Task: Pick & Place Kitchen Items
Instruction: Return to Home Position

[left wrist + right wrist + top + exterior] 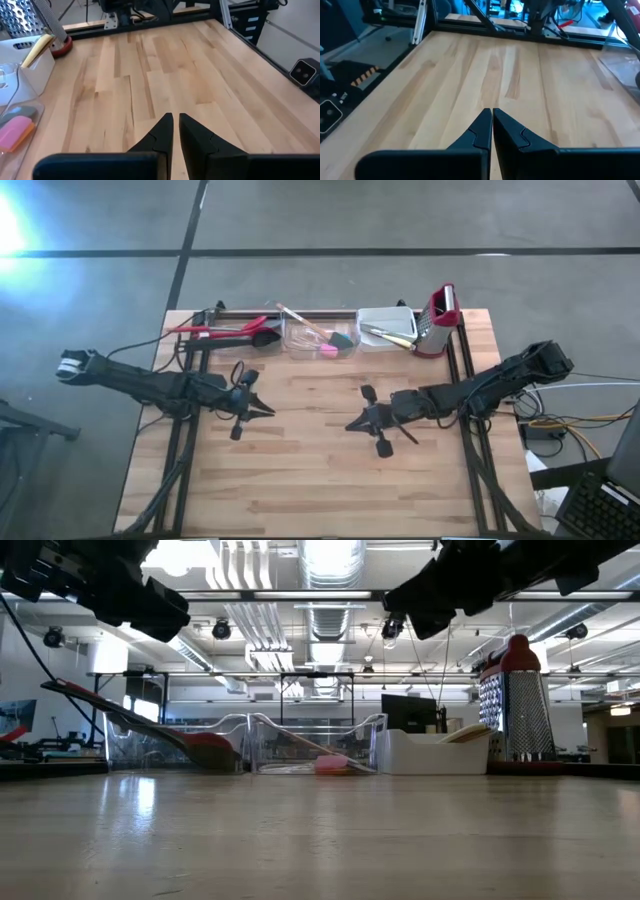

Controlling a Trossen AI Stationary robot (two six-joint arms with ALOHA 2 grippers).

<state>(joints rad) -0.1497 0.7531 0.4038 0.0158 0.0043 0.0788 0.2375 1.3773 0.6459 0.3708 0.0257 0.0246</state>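
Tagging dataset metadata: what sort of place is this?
Probably a robotics lab or workshop, not a home kitchen: exposed silver ceiling ducts, bare grey concrete floor, pale wooden plank table.

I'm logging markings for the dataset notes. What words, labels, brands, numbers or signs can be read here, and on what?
None: no readable text in any view.
box grater: no brand visible.
white bin, clear bin: no labels visible.
orange-and-black stripes beside the table: a pattern only, no letters.
left end effector, right end effector: plain dark fingers, no markings.
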